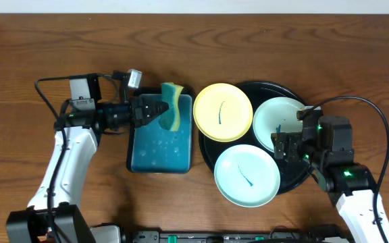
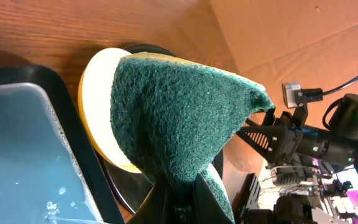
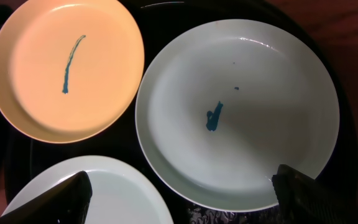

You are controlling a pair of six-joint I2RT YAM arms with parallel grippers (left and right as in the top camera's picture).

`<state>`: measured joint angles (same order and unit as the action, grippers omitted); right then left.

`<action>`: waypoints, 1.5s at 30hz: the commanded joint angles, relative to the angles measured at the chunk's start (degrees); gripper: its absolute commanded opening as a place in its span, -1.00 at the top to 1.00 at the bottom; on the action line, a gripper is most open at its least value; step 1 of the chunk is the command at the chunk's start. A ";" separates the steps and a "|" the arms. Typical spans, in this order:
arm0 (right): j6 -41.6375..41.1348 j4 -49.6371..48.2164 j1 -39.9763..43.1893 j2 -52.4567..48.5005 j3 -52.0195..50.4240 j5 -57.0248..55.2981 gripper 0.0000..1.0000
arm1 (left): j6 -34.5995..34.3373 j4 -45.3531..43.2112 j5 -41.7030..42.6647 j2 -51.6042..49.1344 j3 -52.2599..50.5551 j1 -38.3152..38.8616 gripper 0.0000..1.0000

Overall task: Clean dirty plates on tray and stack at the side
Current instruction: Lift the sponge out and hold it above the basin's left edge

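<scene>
Three dirty plates lie on the round black tray [image 1: 294,181]: a pale yellow plate [image 1: 222,111] with a teal streak at the left, a mint-white plate [image 1: 279,121] at the right, and a mint-white plate [image 1: 246,175] in front. My left gripper [image 1: 155,111] is shut on a yellow-and-green sponge [image 1: 172,105], held above the teal sponge dish [image 1: 159,148]; the sponge [image 2: 185,112] fills the left wrist view, with the yellow plate [image 2: 95,106] behind it. My right gripper [image 1: 283,145] is open above the right mint plate [image 3: 238,109]. The yellow plate [image 3: 67,68] and the front plate [image 3: 98,193] also show there.
The rectangular teal dish [image 2: 23,155] holds soapy blue water, just left of the tray. Bare wooden table lies behind and to the left. Cables run from both arms.
</scene>
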<state>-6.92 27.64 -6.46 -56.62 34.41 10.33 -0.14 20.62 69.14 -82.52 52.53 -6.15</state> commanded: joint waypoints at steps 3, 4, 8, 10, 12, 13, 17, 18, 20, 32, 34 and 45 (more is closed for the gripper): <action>0.81 0.04 0.37 -0.09 1.05 0.22 -0.85 | 0.79 1.14 2.95 0.22 0.09 -4.00 0.85; 0.81 0.04 0.37 -0.09 1.05 0.22 -0.85 | 0.81 1.57 3.34 0.22 0.09 -4.63 0.86; 0.81 0.04 0.37 -0.09 1.05 0.22 -0.85 | 2.01 3.21 5.73 0.22 0.09 -6.56 0.85; 0.81 0.04 0.37 -0.09 1.05 0.22 -0.85 | 2.14 3.52 6.19 0.22 0.09 -6.82 0.85; 0.81 0.04 0.37 -0.09 1.05 0.22 -0.85 | 2.86 3.56 7.28 0.22 0.09 -6.84 0.85; 0.81 0.04 0.37 -0.09 1.05 0.22 -0.85 | 3.23 3.56 8.33 0.22 0.09 -6.84 0.85; 0.81 0.04 0.37 -0.09 1.05 0.22 -0.85 | 4.94 3.50 12.33 0.22 0.09 -6.86 0.85; 0.81 0.04 0.37 -0.09 1.05 0.22 -0.85 | 5.09 3.52 12.33 0.22 0.09 -6.86 0.85; 0.81 0.04 0.37 -0.09 1.05 0.22 -0.85 | 5.09 3.50 12.33 0.22 0.09 -6.86 0.85; 0.81 0.04 0.37 -0.09 1.05 0.22 -0.85 | 5.51 3.54 12.28 0.22 0.09 -6.86 0.85; 0.81 0.04 0.37 -0.09 1.05 0.22 -0.85 | 5.51 3.54 12.28 0.22 0.09 -6.86 0.85; 0.81 0.04 0.37 -0.09 1.05 0.22 -0.85 | 5.55 5.86 7.52 0.22 0.09 -6.86 0.85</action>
<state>-6.92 27.62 -6.46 -56.62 34.39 10.33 4.56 26.13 77.28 -82.52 52.53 -12.75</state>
